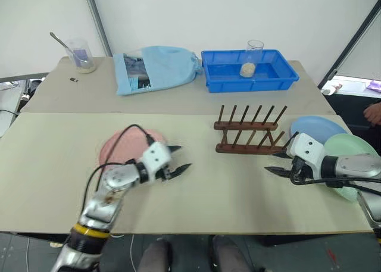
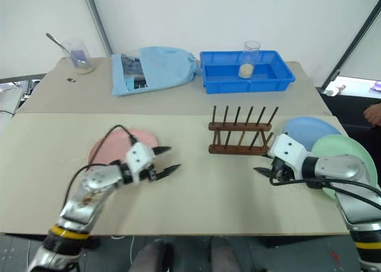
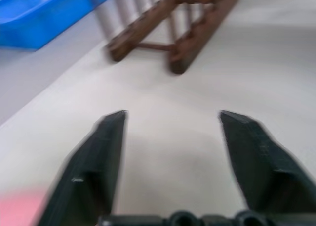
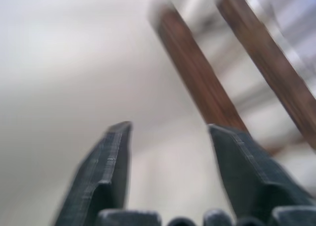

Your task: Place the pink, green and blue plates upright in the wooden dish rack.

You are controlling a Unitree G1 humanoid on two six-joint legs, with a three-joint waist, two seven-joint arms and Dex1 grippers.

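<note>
Dark-brown wooden dish rack [image 1: 249, 130] is seen empty w/ thin upright pegs. Pink plate [image 1: 125, 146], blue plate [image 1: 318, 129] & green plate [image 1: 351, 156] are laid flat on desk [image 1: 196, 194]. Left tool [image 1: 178, 158] & right tool [image 1: 278, 162] are spread wide, nothing held.

Pink plate: round, matte salmon-pink plastic plate [image 1: 122, 146], lying flat on the beige counter [image 1: 208, 194], well to the left of the rack, partly covered by the robot's left arm.

Blue plate: round, light-blue plastic plate [image 1: 315, 128], flat on the counter just right of the rack.

Green plate: round, pale mint-green plastic plate [image 1: 351, 150], flat at the counter's right edge, its rim overlapping the blue plate.

Dish rack: small dark-brown wooden rack [image 1: 249, 131] with two rows of thin upright pegs, standing empty at mid-counter.
</note>
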